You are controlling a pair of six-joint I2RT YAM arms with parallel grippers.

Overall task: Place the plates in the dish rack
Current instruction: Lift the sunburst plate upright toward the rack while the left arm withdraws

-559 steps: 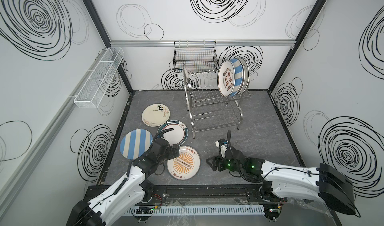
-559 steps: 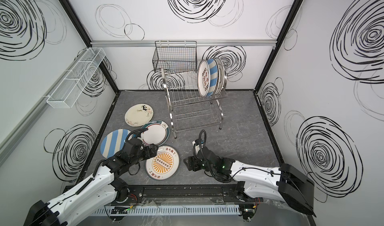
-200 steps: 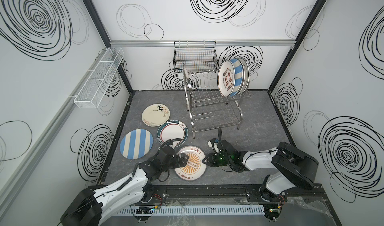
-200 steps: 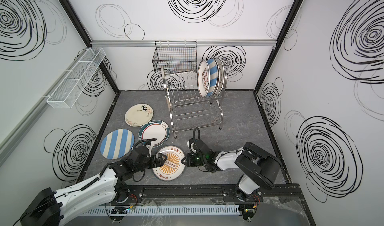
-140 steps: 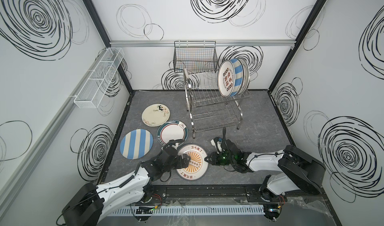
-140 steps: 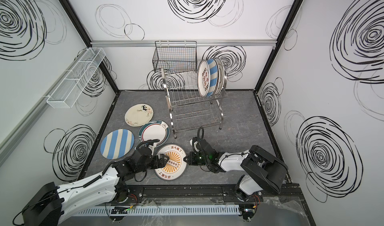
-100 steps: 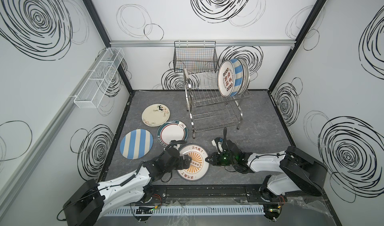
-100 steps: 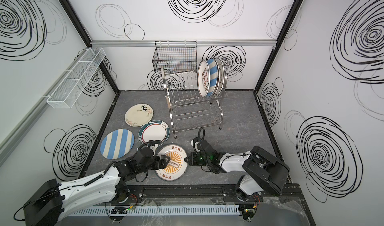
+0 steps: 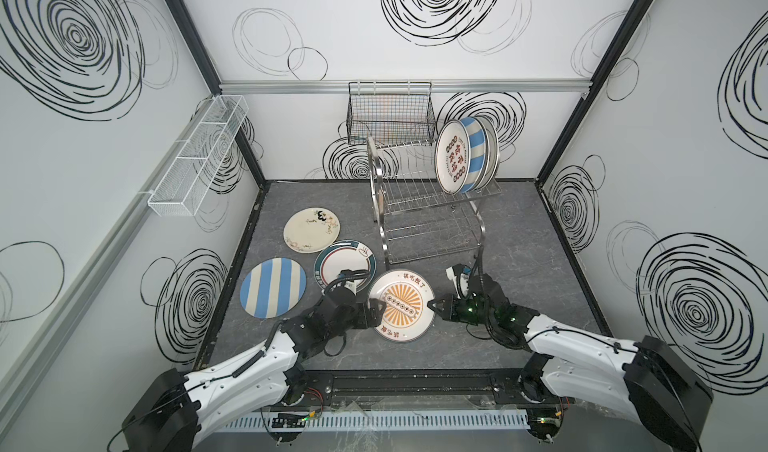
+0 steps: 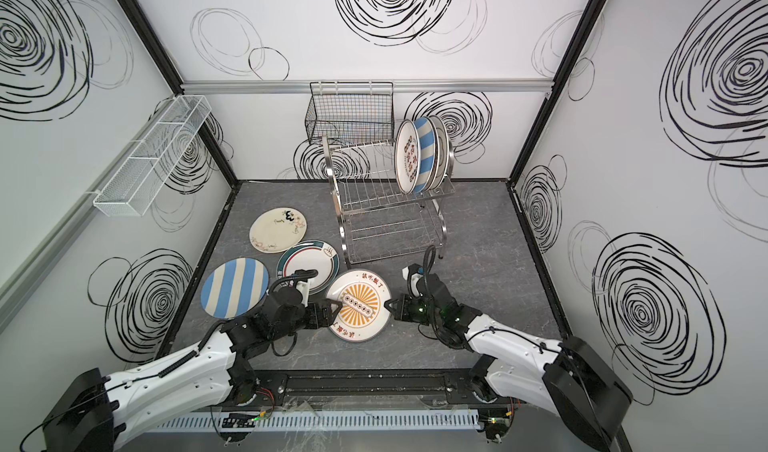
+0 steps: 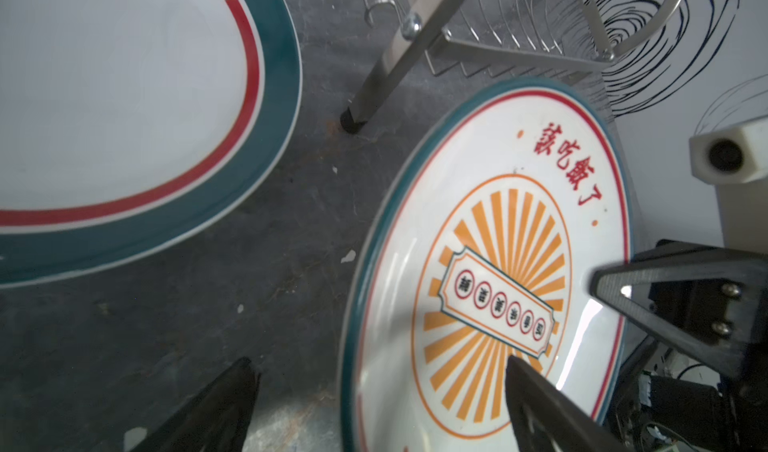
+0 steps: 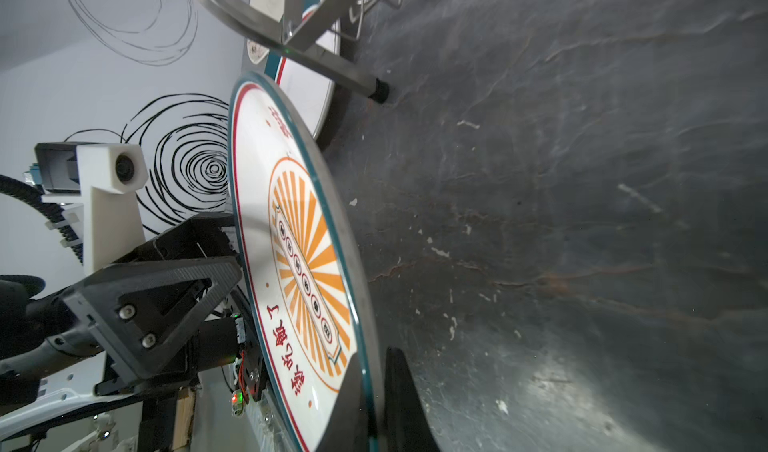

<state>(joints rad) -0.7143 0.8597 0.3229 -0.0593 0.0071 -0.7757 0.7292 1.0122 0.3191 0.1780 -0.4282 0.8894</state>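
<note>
An orange sunburst plate [image 9: 401,304] hangs tilted just above the grey mat, between my two grippers. My right gripper [image 9: 432,304] is shut on its right rim, which the right wrist view shows pinched between the fingers [image 12: 399,387]. My left gripper [image 9: 376,309] is open and straddles the left rim [image 11: 353,346], one finger over the face and one outside. Behind stands the dish rack [image 9: 428,213] with three plates [image 9: 461,156] upright at the right end of its upper tier. A teal-rimmed plate [image 9: 345,262], a blue-striped plate [image 9: 273,287] and a cream plate [image 9: 311,229] lie flat at the left.
The rack's front leg [image 11: 353,123] stands close behind the held plate. A black wire basket [image 9: 390,117] hangs on the back wall. A long white mesh tray [image 9: 199,158] is fixed to the left wall. Bare mat [image 9: 519,262] lies right of the rack.
The sunburst plate has shifted right and toward the rack and come up off the mat. My right gripper has closed on its rim. The left gripper followed it.
</note>
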